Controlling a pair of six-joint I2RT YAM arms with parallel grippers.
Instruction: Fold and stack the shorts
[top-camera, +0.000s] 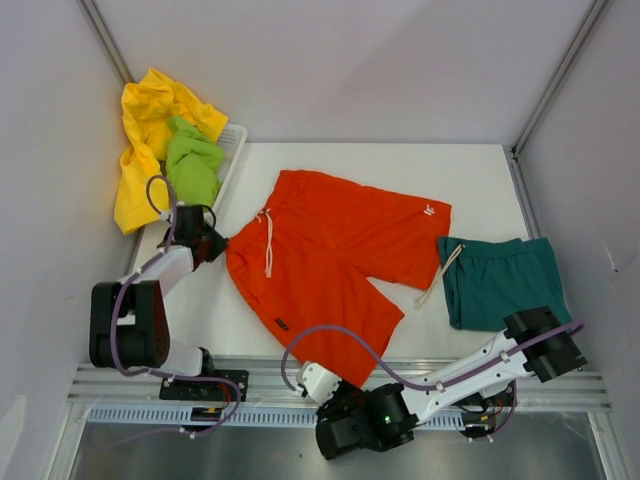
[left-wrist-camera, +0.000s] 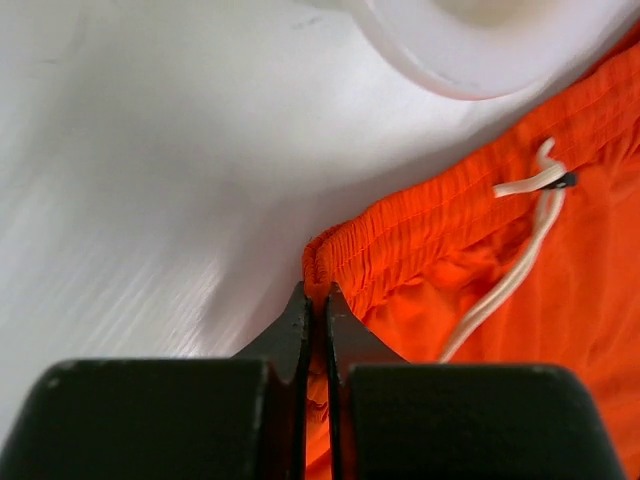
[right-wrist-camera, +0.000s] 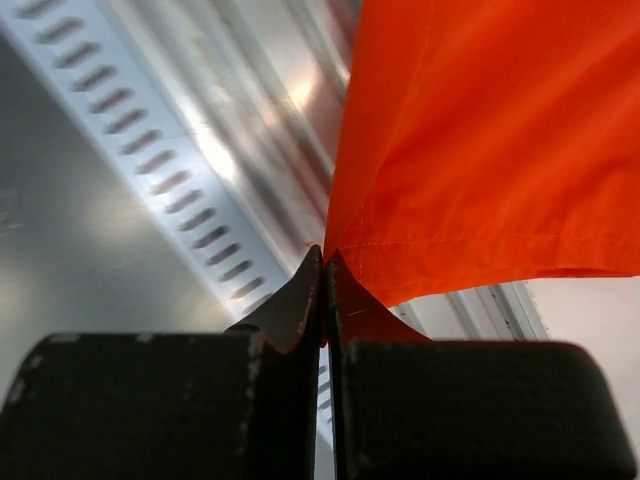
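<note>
Orange-red shorts (top-camera: 330, 250) lie spread flat in the middle of the white table, waist to the left, pale drawstring (top-camera: 268, 243) showing. My left gripper (top-camera: 222, 243) is shut on the near-left corner of their elastic waistband; the left wrist view shows the fabric (left-wrist-camera: 480, 260) pinched between the tips of the left gripper (left-wrist-camera: 316, 290). My right gripper (top-camera: 345, 385) is shut on the hem corner of the near leg, at the table's front edge; in the right wrist view the hem (right-wrist-camera: 500, 130) runs right from the right gripper (right-wrist-camera: 326, 252). Folded dark teal shorts (top-camera: 500, 280) lie at the right.
A white plastic basket (top-camera: 234, 140) at the back left holds yellow shorts (top-camera: 145, 140) and lime green shorts (top-camera: 192, 165). Its rim (left-wrist-camera: 450, 50) is close ahead of the left gripper. A slotted metal rail (right-wrist-camera: 150, 130) runs along the table's front edge.
</note>
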